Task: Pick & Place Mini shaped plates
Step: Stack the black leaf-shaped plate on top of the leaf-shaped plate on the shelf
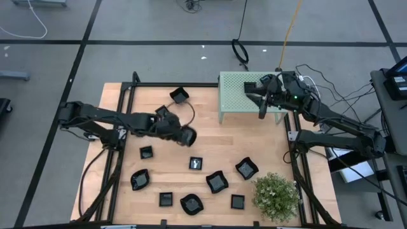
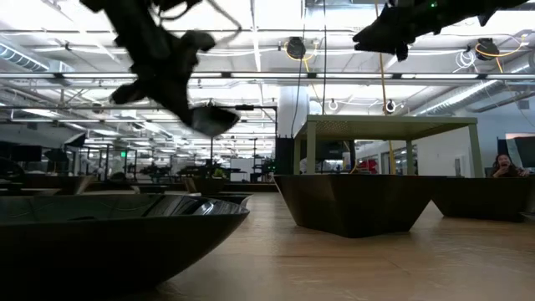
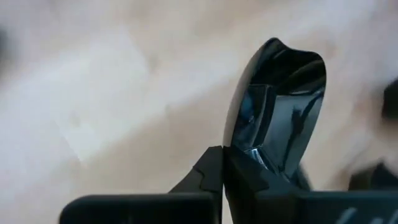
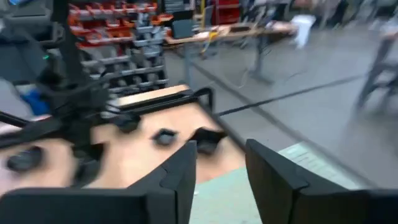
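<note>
Pale wooden table (image 1: 210, 143) fills the lower middle of the frame, its near half scattered with mini shaped plates (image 1: 216, 182), glossy black, some square, some wavy-rimmed, and one more square one (image 1: 180, 96) near the far edge. From the left side, the left gripper (image 1: 184, 135) reaches toward the table's middle and hangs above the wood, its fingers (image 3: 214, 174) pinched together on the rim of a held plate (image 3: 280, 112), which stands tilted beyond the fingertips, clear of the surface. Farther right stands a pale green perforated stand (image 1: 238, 95), and over its top hovers the right gripper (image 1: 262, 105), jaws parted with nothing between them. A bushy plant (image 1: 275, 194) sits at the near right corner.
</note>
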